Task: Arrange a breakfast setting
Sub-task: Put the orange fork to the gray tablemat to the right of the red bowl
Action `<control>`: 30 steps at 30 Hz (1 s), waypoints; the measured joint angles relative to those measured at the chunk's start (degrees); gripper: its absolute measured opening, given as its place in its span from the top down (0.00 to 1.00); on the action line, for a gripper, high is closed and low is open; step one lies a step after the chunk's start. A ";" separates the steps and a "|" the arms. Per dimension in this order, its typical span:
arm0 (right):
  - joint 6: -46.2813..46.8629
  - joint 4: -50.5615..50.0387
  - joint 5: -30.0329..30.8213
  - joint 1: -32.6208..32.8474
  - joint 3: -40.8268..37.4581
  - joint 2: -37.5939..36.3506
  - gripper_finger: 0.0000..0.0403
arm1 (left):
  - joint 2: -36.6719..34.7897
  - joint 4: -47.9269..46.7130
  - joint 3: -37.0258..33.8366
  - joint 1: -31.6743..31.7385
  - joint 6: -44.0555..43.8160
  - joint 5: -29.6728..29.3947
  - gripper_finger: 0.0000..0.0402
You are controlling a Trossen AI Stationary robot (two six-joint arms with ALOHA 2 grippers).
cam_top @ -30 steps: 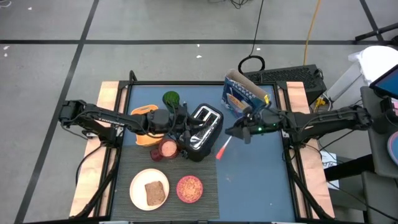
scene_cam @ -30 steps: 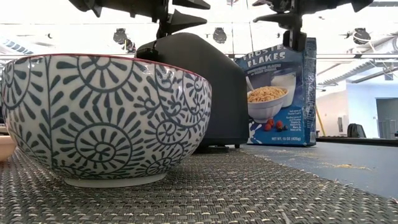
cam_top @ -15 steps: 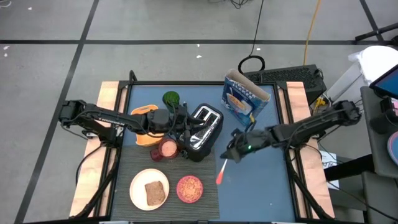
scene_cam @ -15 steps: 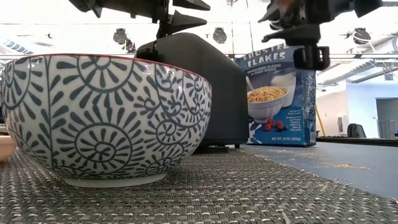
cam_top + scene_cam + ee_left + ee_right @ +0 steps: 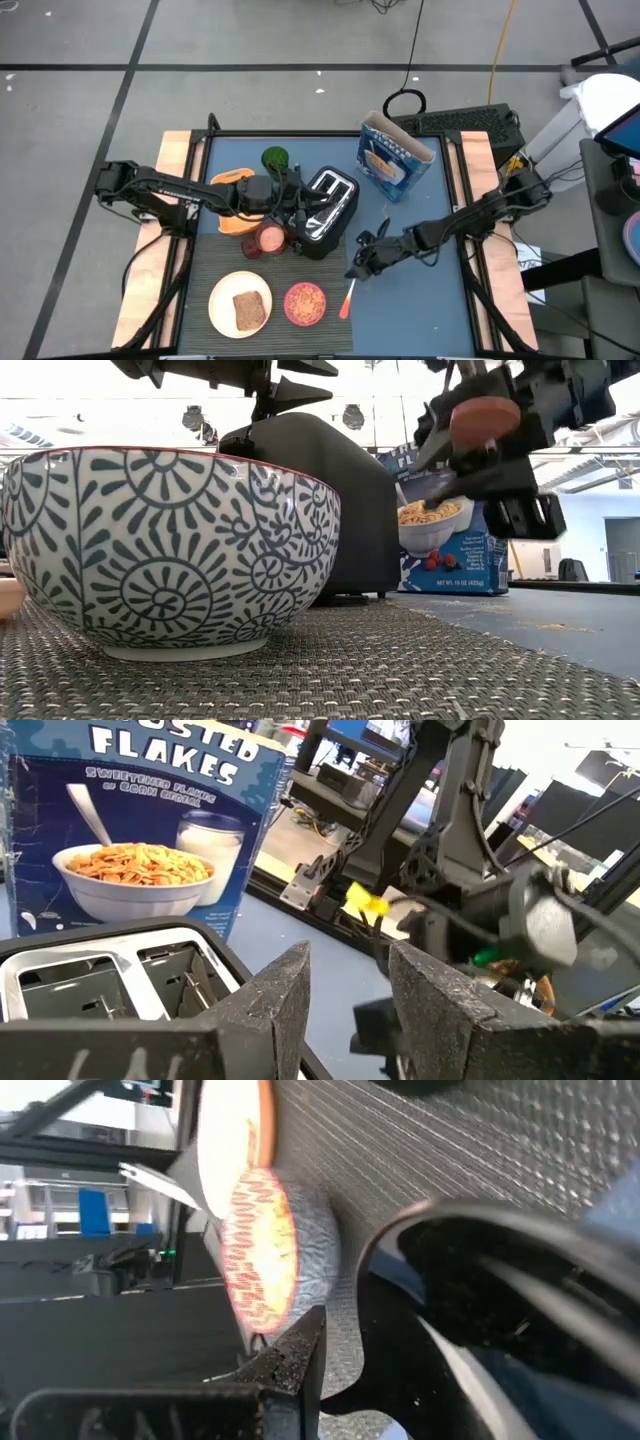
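The right gripper (image 5: 358, 268) is seen just right of centre in the high view, low over the blue table (image 5: 420, 290), with its fingers closed on the spoon (image 5: 346, 298), held by the metal end while the red handle points down toward the lower edge of the frame. Over the last second the spoon has been carried from beside the toaster (image 5: 326, 210), near the cereal box (image 5: 392, 158), down to the right edge of the grey mat (image 5: 330, 275), just right of the bowl (image 5: 305, 303). The plate (image 5: 240, 303) with its toast (image 5: 249, 309) is set at the lower left of the mat, beside the bowl. The move is judged to be the last placing step: the spoon need only be lowered and released beside the bowl. The left gripper (image 5: 292, 203) is held above the toaster's left side, its fingers a little apart and nothing between them, as the left wrist view shows.
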 joint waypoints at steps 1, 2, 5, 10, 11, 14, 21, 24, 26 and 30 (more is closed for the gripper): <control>0.82 0.54 -0.21 0.28 0.00 1.04 0.77 | 0.00 -0.06 0.00 0.00 0.00 0.00 0.64; 1.73 0.94 -1.05 0.52 0.00 1.94 0.77 | 0.00 -0.12 0.00 0.00 0.02 0.00 0.64; 4.68 3.18 -3.55 1.48 0.02 4.22 0.77 | 0.00 -1.06 0.00 0.00 0.04 0.00 0.64; 7.43 3.83 -4.76 3.17 2.55 7.33 0.77 | -0.01 -2.53 0.00 0.00 0.36 0.00 0.64; 7.27 3.79 -5.50 3.37 3.91 8.15 0.77 | 0.00 -2.91 0.00 0.00 0.52 0.00 0.64; 4.64 0.42 -7.61 3.74 8.58 10.51 0.77 | -0.02 -3.84 -0.02 0.00 0.57 0.00 0.64; -1.83 -7.56 -11.94 3.20 14.75 16.32 0.77 | -0.01 -4.75 -0.02 0.00 1.22 0.00 0.64; -2.11 -7.14 -11.72 2.50 14.73 17.80 0.77 | -0.02 -4.88 -0.02 0.00 1.22 0.00 0.64; -3.33 -7.21 -11.70 2.14 14.73 18.26 0.77 | -0.02 -5.35 -0.02 0.00 1.22 -0.02 0.64; -5.90 -7.02 -11.53 1.53 14.73 18.57 0.77 | -0.02 -5.81 -0.02 0.00 1.29 -0.02 0.64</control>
